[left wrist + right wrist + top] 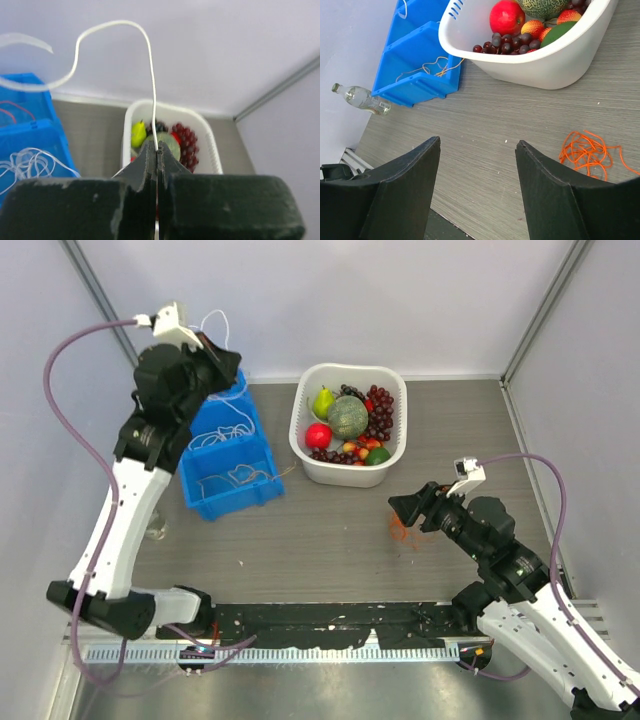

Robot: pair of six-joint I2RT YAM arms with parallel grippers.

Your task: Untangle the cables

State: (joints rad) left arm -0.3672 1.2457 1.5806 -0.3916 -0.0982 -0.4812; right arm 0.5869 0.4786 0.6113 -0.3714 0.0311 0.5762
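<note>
top external: shows the left gripper [212, 348] raised above the far end of the blue bin [262, 490], clamped shut on a white cable [216, 324] that loops up past the tips. left wrist: confirms the pinch, with both fingers [140, 170] pressed together and that cable rising from between them, then curling over to the left. picks out more white cables [220, 432] heaped loosely in the bin, and a red cable in the compartment beyond them, with one white strand trailing over the bin's wall toward the white basket [300, 440]. finds the basket just right of the bin, filled with a pear [323, 401], a melon [348, 417], a red apple [318, 435] and dark grapes [381, 412]. right wrist: shows the right gripper [477, 145] with fingers spread wide apart, holding nothing, hanging over bare grey table [485, 110]. places the orange cable [585, 152] in a small tangle flat on the table, just right of the right-hand finger and not touching it. catches a clear bottle [362, 100] lying on its side beside the bin, near the wall.
</note>
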